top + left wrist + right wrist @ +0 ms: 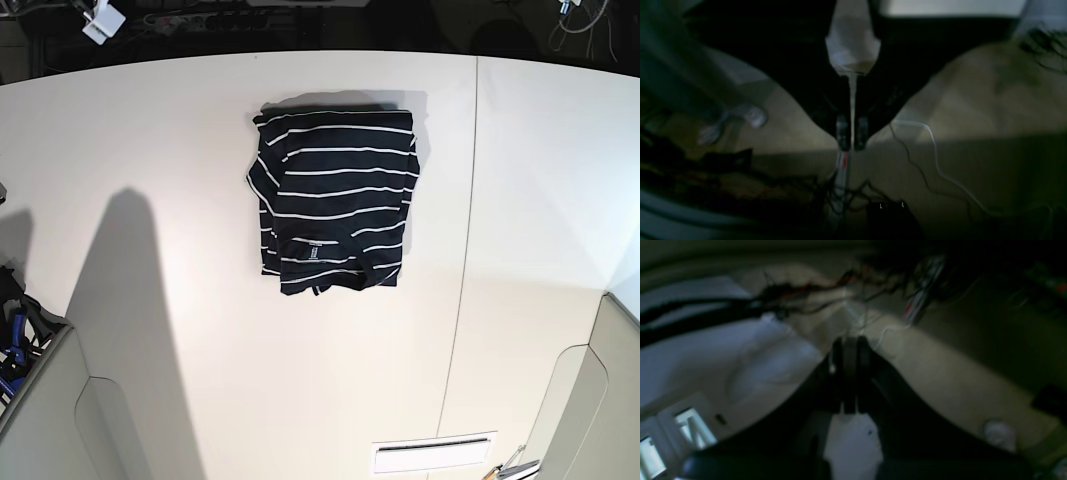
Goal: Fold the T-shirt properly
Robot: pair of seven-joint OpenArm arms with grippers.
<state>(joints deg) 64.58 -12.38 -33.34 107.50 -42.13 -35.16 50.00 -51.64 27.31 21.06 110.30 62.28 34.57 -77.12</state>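
Note:
The T-shirt (335, 200) lies folded into a compact rectangle on the white table (150, 130), a little behind its middle. It is dark navy with thin white stripes, and its small white neck label (312, 252) faces up near the front edge of the fold. Neither gripper shows in the base view. In the left wrist view my left gripper (851, 141) is shut and empty, off the table and pointing at a beige floor. In the right wrist view my right gripper (850, 343) is shut and empty, also away from the shirt.
A seam (470, 250) runs front to back across the table, right of the shirt. A white slotted plate (433, 455) sits at the front edge. Loose cables (933, 160) lie on the floor, and more cables (800, 290) show in the right wrist view.

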